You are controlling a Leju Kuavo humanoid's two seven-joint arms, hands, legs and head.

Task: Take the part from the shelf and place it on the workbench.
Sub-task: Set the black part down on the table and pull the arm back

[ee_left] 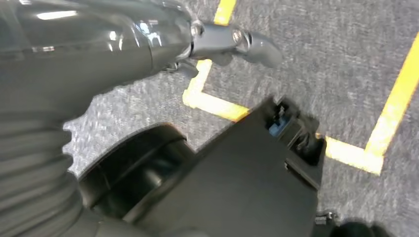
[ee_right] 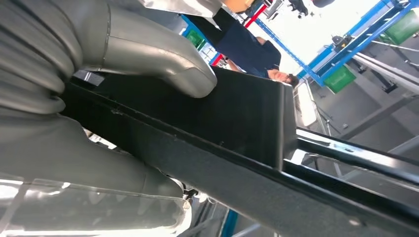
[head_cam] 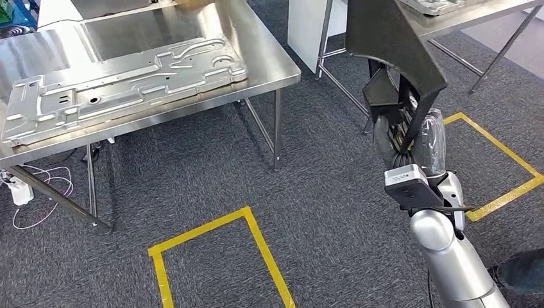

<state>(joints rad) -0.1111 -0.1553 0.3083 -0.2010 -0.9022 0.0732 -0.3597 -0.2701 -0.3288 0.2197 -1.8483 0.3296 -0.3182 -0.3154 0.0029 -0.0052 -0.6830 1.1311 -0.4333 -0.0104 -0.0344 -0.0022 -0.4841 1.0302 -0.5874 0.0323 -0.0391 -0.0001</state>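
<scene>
My right hand [head_cam: 410, 140] is raised at the right of the head view and grips a large black plastic part [head_cam: 391, 45] that stands up above it. Seen from the right wrist, the grey thumb [ee_right: 163, 66] presses on the part's flat black face [ee_right: 237, 116]. The steel workbench [head_cam: 272, 64] stands to the left and ahead, apart from the part, with a big stamped metal panel [head_cam: 122, 80] lying on it. My left hand [ee_left: 232, 42] hangs over the carpet with its thumb stretched out and nothing in it.
A second steel table [head_cam: 449, 19] stands behind the part at the upper right. Yellow tape squares [head_cam: 256, 240] mark the grey carpet. Cables and a power strip [head_cam: 19, 189] lie under the workbench's left end. A person in dark blue [ee_right: 247, 47] stands nearby.
</scene>
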